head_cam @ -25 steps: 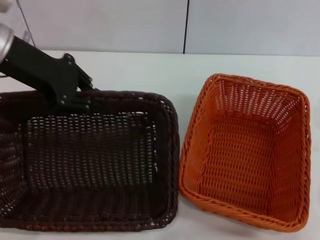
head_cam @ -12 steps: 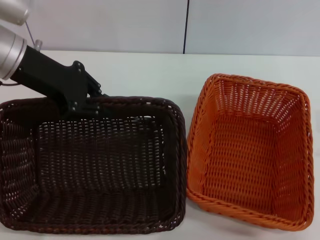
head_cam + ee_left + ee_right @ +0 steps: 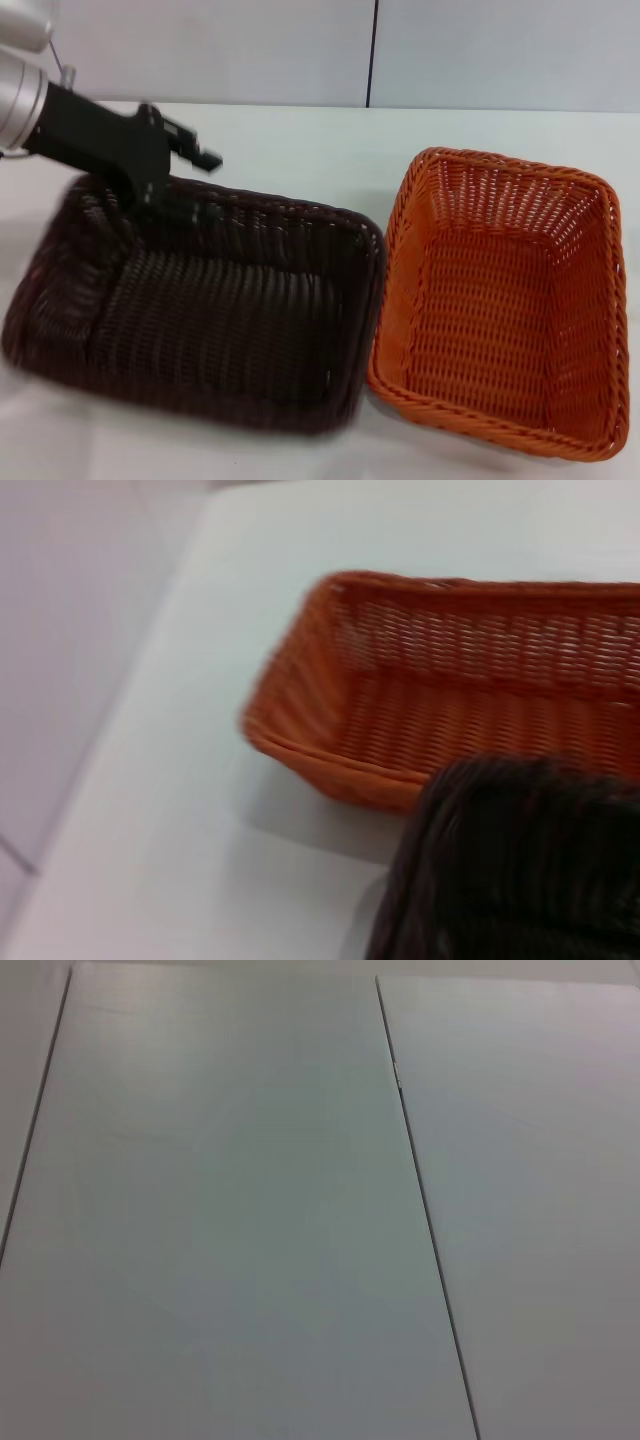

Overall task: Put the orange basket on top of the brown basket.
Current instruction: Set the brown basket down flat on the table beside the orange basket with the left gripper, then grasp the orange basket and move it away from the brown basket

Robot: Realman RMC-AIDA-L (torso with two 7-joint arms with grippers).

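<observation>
The brown basket (image 3: 200,310) lies on the white table at the left, turned askew, with its far left corner raised. My left gripper (image 3: 165,185) is at that far rim and is opening; one black finger (image 3: 205,158) sticks out beyond the rim. The orange basket (image 3: 500,300) sits flat on the table at the right, its near left side touching the brown basket. The left wrist view shows the orange basket (image 3: 450,710) beyond a dark corner of the brown basket (image 3: 520,870). My right gripper is out of view.
The white table (image 3: 300,140) runs back to a pale panelled wall (image 3: 370,50). The right wrist view shows only pale panels (image 3: 230,1210) with two dark seams.
The left gripper has moved right and down with the brown basket's far rim. The brown basket has slid right against the orange basket, turned and tilted. The orange basket has hardly moved.
</observation>
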